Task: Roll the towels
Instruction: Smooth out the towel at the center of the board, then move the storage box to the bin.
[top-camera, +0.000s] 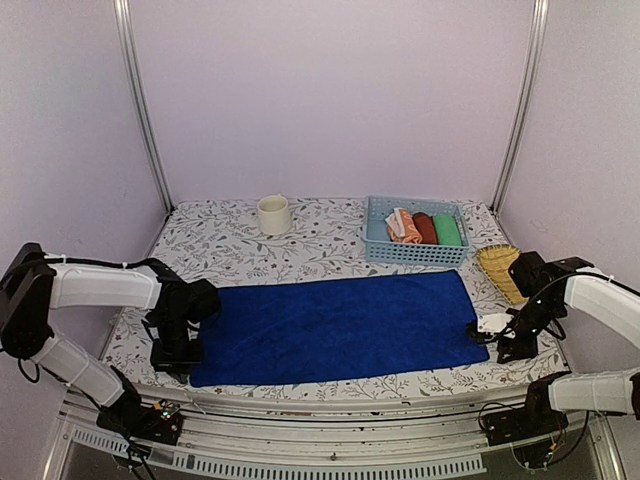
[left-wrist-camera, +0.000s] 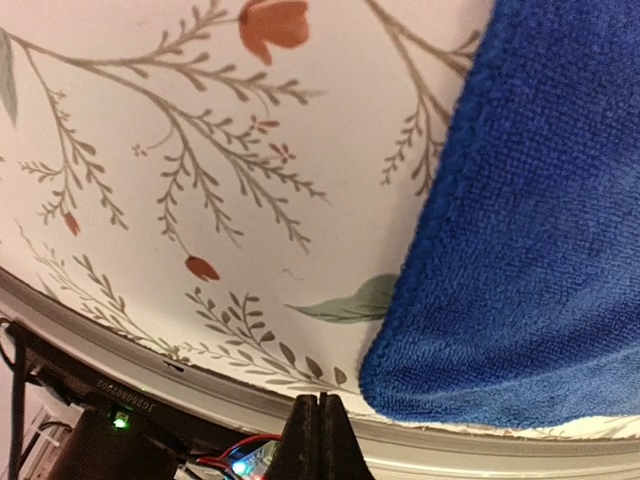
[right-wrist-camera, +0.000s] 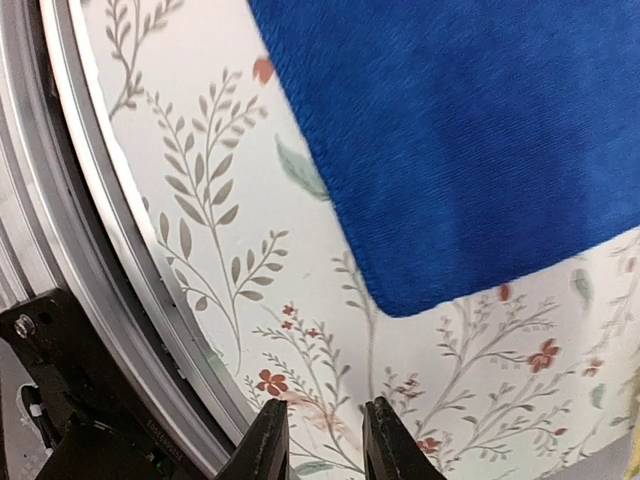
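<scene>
The royal blue towel (top-camera: 335, 325) lies flat and spread out across the front of the flowered table. The orange-salmon towel (top-camera: 402, 227) sits rolled in the blue basket (top-camera: 415, 255) at the back. My left gripper (top-camera: 173, 357) hangs by the blue towel's near-left corner (left-wrist-camera: 420, 385); its jaws (left-wrist-camera: 320, 440) are shut with nothing between them, just off the cloth. My right gripper (top-camera: 503, 352) stands beside the near-right corner (right-wrist-camera: 400, 300). It (right-wrist-camera: 318, 440) is open a little over bare tablecloth, holding nothing.
A red roll (top-camera: 425, 228) and a green roll (top-camera: 447, 230) share the basket with the orange towel. A cream cup (top-camera: 274, 214) stands at the back centre, a yellow woven dish (top-camera: 498, 268) at the right edge. The table's metal rail (left-wrist-camera: 200, 385) runs along its front edge.
</scene>
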